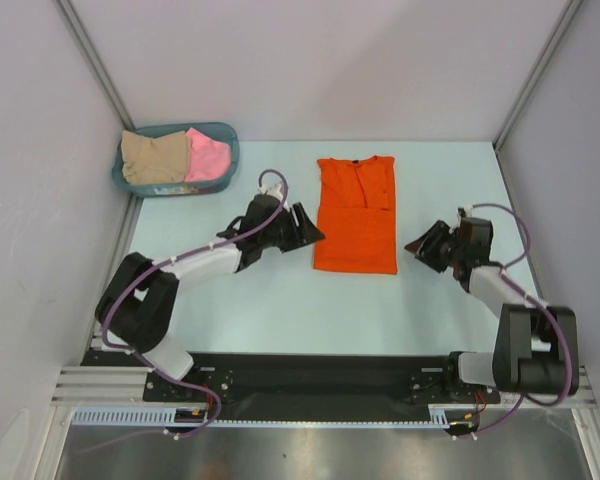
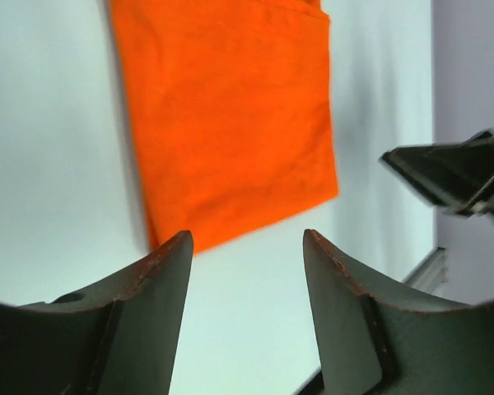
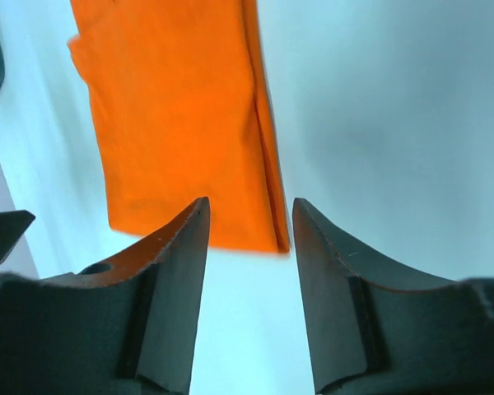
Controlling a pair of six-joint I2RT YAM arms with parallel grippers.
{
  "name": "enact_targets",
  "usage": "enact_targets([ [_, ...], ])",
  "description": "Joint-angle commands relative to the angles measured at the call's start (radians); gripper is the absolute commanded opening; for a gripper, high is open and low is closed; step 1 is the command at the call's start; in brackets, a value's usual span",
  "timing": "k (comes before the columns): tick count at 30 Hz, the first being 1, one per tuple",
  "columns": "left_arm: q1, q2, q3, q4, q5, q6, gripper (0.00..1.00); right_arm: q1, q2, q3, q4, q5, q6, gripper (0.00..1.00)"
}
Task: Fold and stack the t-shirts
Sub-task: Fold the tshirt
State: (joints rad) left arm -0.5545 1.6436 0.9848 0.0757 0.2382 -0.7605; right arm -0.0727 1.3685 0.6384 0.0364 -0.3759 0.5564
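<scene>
The orange t-shirt (image 1: 355,214) lies flat in the middle of the table, its sides folded in to a long rectangle, collar at the far end. It also shows in the left wrist view (image 2: 226,123) and the right wrist view (image 3: 181,123). My left gripper (image 1: 312,232) is open and empty just left of the shirt's near half. My right gripper (image 1: 418,246) is open and empty a short way right of the shirt's near corner. The pink t-shirt (image 1: 208,156) and the beige t-shirt (image 1: 154,158) lie crumpled in the teal basket (image 1: 225,133).
The basket stands at the table's far left corner. Grey walls close in the back and both sides. The right gripper's fingers (image 2: 453,173) show at the right of the left wrist view. The arm bases sit on a black rail (image 1: 310,375) at the near edge.
</scene>
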Motion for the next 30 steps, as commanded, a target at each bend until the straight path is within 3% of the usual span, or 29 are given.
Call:
enact_targets([
  [1, -0.073, -0.050, -0.142, 0.086, -0.082, -0.197, 0.61, 0.019, -0.139, -0.138, 0.049, 0.028, 0.147, 0.51],
  [6, -0.165, -0.091, -0.343, 0.223, -0.215, -0.457, 0.54, 0.054, -0.325, -0.328, 0.138, 0.119, 0.379, 0.51],
  [13, -0.168, 0.002, -0.348, 0.296, -0.237, -0.652, 0.55, 0.234, -0.431, -0.457, 0.174, 0.334, 0.577, 0.52],
  [24, -0.153, 0.148, -0.347, 0.283, -0.248, -0.891, 0.52, 0.272, -0.200, -0.525, 0.452, 0.422, 0.708, 0.51],
  [30, -0.121, 0.216, -0.365, 0.340, -0.208, -0.958, 0.48, 0.280, -0.117, -0.514, 0.494, 0.436, 0.760, 0.52],
])
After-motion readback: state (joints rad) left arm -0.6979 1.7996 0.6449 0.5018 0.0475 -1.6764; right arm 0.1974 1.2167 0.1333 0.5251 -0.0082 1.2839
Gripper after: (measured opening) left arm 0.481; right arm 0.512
